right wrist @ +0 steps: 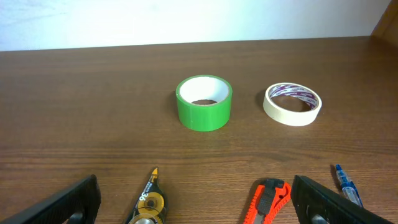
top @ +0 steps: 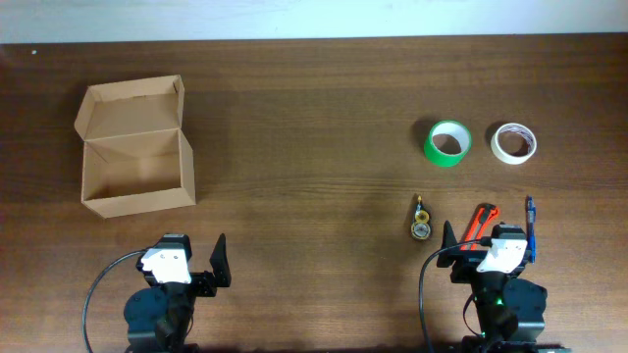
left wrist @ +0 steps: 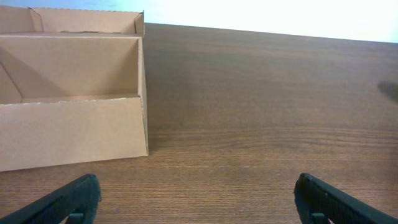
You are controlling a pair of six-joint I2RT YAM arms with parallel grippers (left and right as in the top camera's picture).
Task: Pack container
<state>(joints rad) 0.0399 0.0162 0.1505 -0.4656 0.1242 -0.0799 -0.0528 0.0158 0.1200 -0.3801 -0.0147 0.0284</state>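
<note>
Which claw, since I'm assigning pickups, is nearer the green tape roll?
Right. The right claw sits close in front of the green tape roll; the left claw is far across the table, by the cardboard box.

A small, plain tan rectangular cardboard box [top: 136, 169] sits upright and empty near the far left corner of the wooden counter [top: 314, 118], its hinged flap lid folded open toward the far edge.

The rectangular cardboard box [top: 137, 203] is plain tan; the wide tape roll [top: 447, 143] bright green; the flatter tape roll [top: 513, 143] cream; the wooden table [top: 314, 147] dark brown, grained.
</note>
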